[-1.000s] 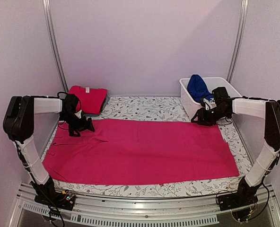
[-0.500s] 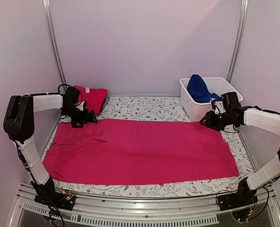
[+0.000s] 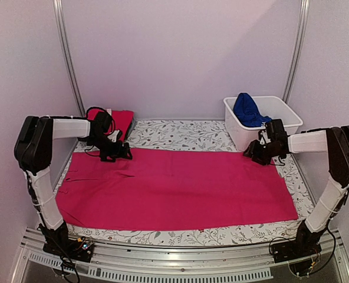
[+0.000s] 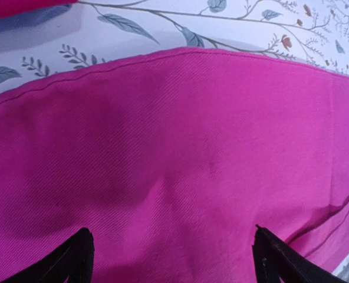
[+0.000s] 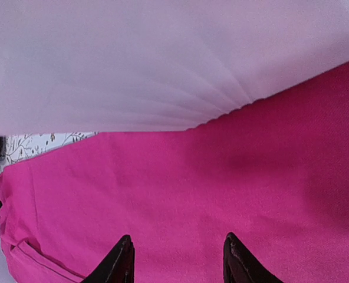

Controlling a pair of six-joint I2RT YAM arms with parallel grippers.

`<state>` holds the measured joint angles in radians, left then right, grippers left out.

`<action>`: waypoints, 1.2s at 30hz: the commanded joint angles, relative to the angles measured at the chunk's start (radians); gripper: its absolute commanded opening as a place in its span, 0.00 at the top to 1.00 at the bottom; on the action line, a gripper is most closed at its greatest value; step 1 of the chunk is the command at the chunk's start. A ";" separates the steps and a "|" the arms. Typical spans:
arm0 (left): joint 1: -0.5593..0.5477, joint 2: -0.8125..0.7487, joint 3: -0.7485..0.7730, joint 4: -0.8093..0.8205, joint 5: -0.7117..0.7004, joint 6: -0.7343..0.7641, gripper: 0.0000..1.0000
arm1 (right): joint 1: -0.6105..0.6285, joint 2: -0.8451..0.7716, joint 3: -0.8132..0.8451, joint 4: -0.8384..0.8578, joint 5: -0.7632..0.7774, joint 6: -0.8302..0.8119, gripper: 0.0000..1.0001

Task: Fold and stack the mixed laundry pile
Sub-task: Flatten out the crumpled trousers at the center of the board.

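Left pincer (image 3: 120, 153): is hovering wide open and empty over the magenta garment's (image 3: 174, 188) far left edge.
Right pincer (image 3: 258, 154): is hovering, jaws apart and empty, at that garment's far right corner.
Magenta garment: is lying flat on the worktop (image 3: 186, 134).
Red tee (image 3: 117, 119): is lying beyond its far left corner.
Blue garment (image 3: 245, 109): is sitting in the tub (image 3: 283, 106).

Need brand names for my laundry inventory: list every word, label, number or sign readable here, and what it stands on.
None: no text can be read in any view.
The magenta-pink garment, red tee, blue garment, white tub and floral cloth show no legible words, numbers or logos.
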<state>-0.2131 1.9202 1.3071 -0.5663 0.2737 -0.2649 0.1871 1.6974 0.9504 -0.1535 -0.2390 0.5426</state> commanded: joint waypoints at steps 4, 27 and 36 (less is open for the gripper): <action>-0.123 0.129 0.145 -0.028 -0.046 0.102 0.07 | -0.027 0.132 0.138 0.065 0.024 -0.018 0.46; -0.448 0.520 0.517 -0.202 -0.088 0.221 0.09 | -0.100 -0.095 -0.059 -0.035 0.005 -0.027 0.41; -0.425 0.360 0.315 -0.138 -0.043 0.095 0.08 | -0.101 0.032 -0.079 -0.041 -0.041 0.057 0.46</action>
<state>-0.6312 2.2902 1.7416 -0.6010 0.1452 -0.0826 0.0902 1.6836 0.8860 -0.1730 -0.2707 0.5579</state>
